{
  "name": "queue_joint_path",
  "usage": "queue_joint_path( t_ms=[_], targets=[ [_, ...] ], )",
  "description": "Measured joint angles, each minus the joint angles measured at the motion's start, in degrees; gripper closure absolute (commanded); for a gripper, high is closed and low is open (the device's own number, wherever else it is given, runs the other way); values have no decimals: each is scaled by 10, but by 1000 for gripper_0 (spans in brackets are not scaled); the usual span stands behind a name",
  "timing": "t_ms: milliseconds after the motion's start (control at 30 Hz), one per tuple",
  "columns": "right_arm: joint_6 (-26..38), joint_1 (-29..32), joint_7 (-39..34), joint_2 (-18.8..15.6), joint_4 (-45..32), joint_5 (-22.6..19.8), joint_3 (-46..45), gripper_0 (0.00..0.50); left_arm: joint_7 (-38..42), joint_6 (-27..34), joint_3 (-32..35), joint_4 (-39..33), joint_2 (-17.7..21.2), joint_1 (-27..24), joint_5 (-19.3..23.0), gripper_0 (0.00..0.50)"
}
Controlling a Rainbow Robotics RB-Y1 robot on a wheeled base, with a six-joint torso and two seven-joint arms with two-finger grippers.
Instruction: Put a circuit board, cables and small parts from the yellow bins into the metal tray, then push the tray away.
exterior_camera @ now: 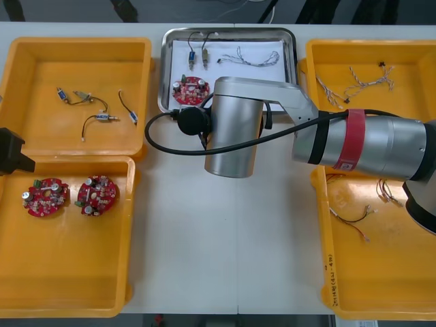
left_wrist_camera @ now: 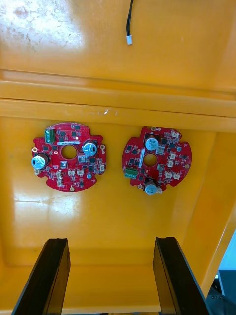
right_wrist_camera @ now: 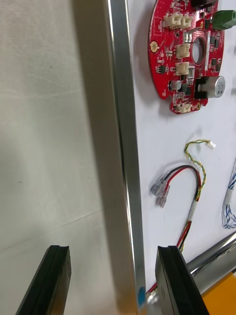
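My right gripper point(right_wrist_camera: 113, 251) is open and grips nothing, its fingers astride the near rim of the metal tray point(exterior_camera: 293, 41), one over the surface point(exterior_camera: 218, 238), one over the tray's white inside. There lie a circuit board point(exterior_camera: 190, 89), a red and yellow cable point(right_wrist_camera: 189, 192) and a twisted blue and white cable point(exterior_camera: 252, 58). My left gripper point(left_wrist_camera: 112, 241), open too, hangs over the near left yellow bin point(exterior_camera: 68, 300), which holds an outer board point(exterior_camera: 45, 196) and an inner board point(exterior_camera: 97, 194). The far left bin point(exterior_camera: 20, 54) holds black cables point(exterior_camera: 102, 117); the far right bin point(exterior_camera: 409, 48) holds pale twisted cables point(exterior_camera: 368, 82); the near right bin point(exterior_camera: 381, 293) holds thin cables point(exterior_camera: 351, 218).
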Motion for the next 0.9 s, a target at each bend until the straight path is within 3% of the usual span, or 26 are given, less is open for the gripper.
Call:
queue_joint_path(
  t_ms=[367,667,900],
  targets=[
    [152,35,-4,0,-121,-1,-27,0,0,0,0,0,0,0,0,0],
    [285,92,-73,0,-225,-1,-97,0,0,0,0,0,0,0,0,0],
    [299,160,-114,0,-307,-1,-192,0,0,0,0,0,0,0,0,0]
  ],
)
